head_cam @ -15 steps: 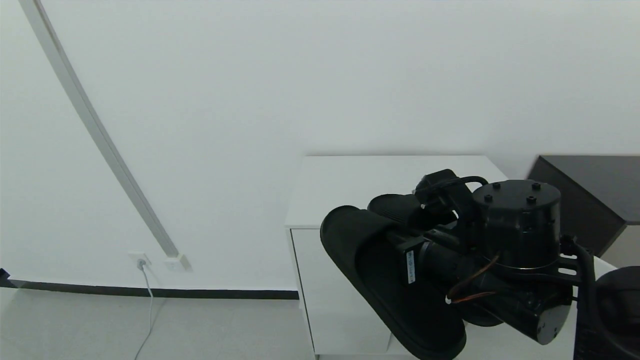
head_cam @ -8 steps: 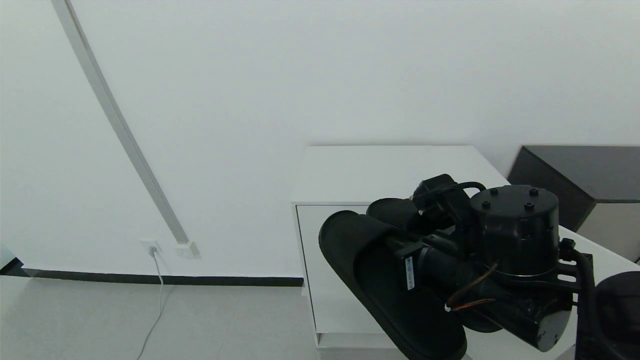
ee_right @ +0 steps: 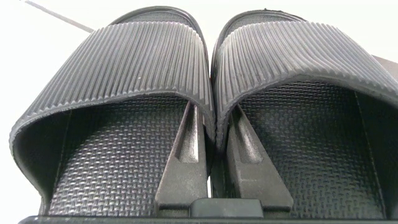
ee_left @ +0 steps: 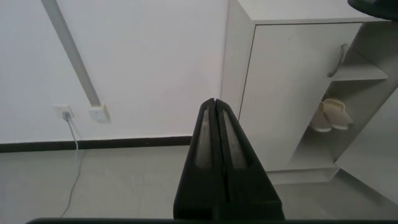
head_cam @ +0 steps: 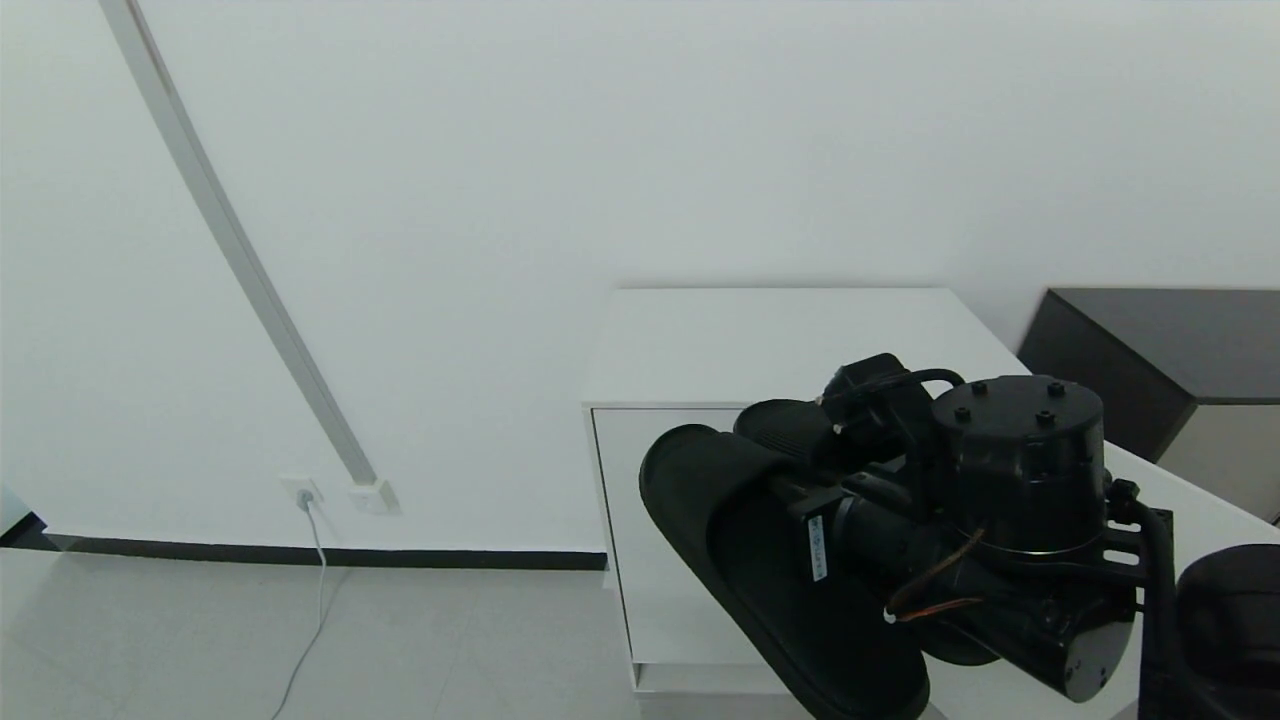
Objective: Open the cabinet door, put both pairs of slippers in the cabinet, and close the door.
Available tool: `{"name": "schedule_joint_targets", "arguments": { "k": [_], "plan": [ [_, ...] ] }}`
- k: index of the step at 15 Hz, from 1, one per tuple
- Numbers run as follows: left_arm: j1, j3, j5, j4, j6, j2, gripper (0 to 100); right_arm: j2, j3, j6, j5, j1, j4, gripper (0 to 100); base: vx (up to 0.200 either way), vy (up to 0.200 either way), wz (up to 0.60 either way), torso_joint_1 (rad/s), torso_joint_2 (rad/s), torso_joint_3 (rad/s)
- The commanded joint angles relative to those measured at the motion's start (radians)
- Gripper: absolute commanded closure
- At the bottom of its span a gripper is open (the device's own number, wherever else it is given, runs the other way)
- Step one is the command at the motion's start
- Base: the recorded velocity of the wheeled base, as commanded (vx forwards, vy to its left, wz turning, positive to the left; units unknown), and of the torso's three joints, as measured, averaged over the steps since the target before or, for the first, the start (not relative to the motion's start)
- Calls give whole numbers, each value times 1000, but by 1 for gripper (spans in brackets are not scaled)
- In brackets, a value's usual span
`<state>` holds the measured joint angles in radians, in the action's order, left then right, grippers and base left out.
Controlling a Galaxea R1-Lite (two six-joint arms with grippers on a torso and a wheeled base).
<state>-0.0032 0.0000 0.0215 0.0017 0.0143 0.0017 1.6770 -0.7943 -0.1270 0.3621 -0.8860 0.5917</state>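
A pair of black ribbed slippers is held side by side by my right gripper, one finger inside each slipper, shut on the two inner strap walls. In the head view the black slippers hang in front of the white cabinet. In the left wrist view my left gripper is shut with nothing in it, a little way off from the cabinet. The cabinet door with its handle is shut; the compartment right of it is open. A beige pair of slippers sits inside on the lower level.
A dark piece of furniture stands right of the cabinet. A wall socket with a white cable and a slanted grey conduit are on the wall to the left. Bare grey floor lies in front.
The head camera's picture has shifted, so the cabinet sits a little higher and more of its front shows. The right arm with the black slippers keeps nearly the same place.
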Motion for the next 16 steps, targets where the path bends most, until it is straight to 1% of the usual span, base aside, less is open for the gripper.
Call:
{"name": "schedule_joint_targets", "arguments": {
  "k": [1, 4, 16],
  "plan": [
    [0, 0, 0, 0, 1, 1, 100, 4, 1, 1, 0, -1, 0, 100, 0, 0, 0, 0, 0, 0],
    [0, 0, -2, 0, 1, 1, 100, 4, 1, 1, 0, -1, 0, 100, 0, 0, 0, 0, 0, 0],
    [0, 0, 0, 0, 3, 1, 100, 7, 9, 1, 0, -1, 0, 100, 0, -200, 0, 3, 1, 2]
  ]
}}
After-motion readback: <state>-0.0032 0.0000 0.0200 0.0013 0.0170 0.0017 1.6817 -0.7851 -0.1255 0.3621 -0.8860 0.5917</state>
